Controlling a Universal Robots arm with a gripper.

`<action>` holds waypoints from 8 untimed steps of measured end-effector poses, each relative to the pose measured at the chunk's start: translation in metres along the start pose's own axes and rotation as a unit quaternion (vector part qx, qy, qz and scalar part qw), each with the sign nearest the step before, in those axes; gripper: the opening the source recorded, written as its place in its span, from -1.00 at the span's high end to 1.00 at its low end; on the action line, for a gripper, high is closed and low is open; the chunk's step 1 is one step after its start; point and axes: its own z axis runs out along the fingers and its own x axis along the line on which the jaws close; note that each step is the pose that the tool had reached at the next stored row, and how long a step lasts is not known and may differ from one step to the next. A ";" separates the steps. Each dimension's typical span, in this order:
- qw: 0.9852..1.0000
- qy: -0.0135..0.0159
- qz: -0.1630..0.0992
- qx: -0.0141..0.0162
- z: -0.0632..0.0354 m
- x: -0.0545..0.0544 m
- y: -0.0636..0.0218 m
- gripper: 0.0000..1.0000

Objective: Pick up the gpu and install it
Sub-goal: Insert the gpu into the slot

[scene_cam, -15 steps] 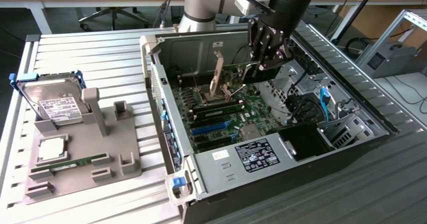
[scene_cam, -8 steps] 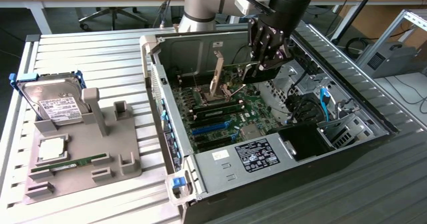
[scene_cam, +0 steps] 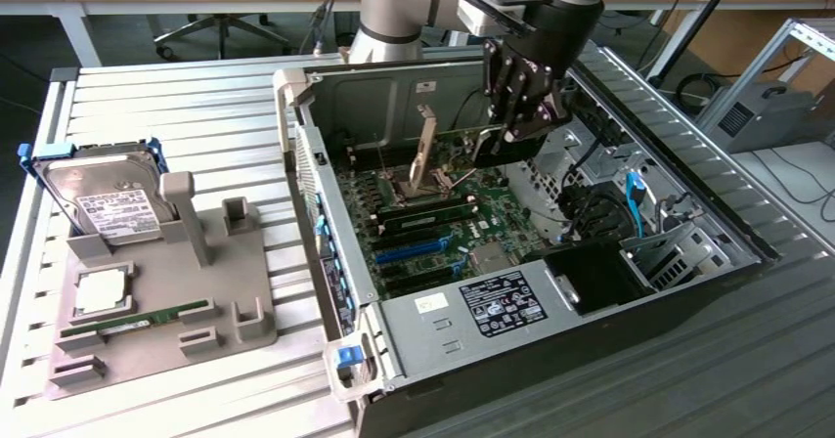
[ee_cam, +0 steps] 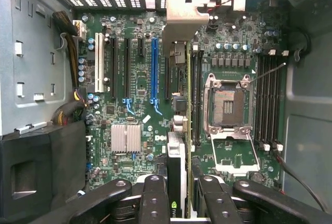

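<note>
As the arm (scene_cam: 391,13) reaches steeply down from the upper centre of the exterior view into the open computer case (scene_cam: 391,91), its gripper (scene_cam: 519,125) clamps, partway closed, on the gpu (ee_cam: 178,154), a thin dark card held edge-on above the motherboard (ee_cam: 129,79), its silver bracket (ee_cam: 181,19) at the far end.

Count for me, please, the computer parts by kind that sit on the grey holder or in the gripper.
hard drive, on the grey holder: 1
processor chip, on the holder: 1
RAM stick, on the holder: 1
gpu, held in the gripper: 1
Total: 4
</note>
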 end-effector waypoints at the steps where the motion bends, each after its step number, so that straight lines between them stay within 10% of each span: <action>1: 1.000 0.000 0.000 0.000 0.0011 0.000 0.0000 0.45; 8: 1.000 0.000 0.000 0.000 0.0083 0.000 -0.0001 0.45</action>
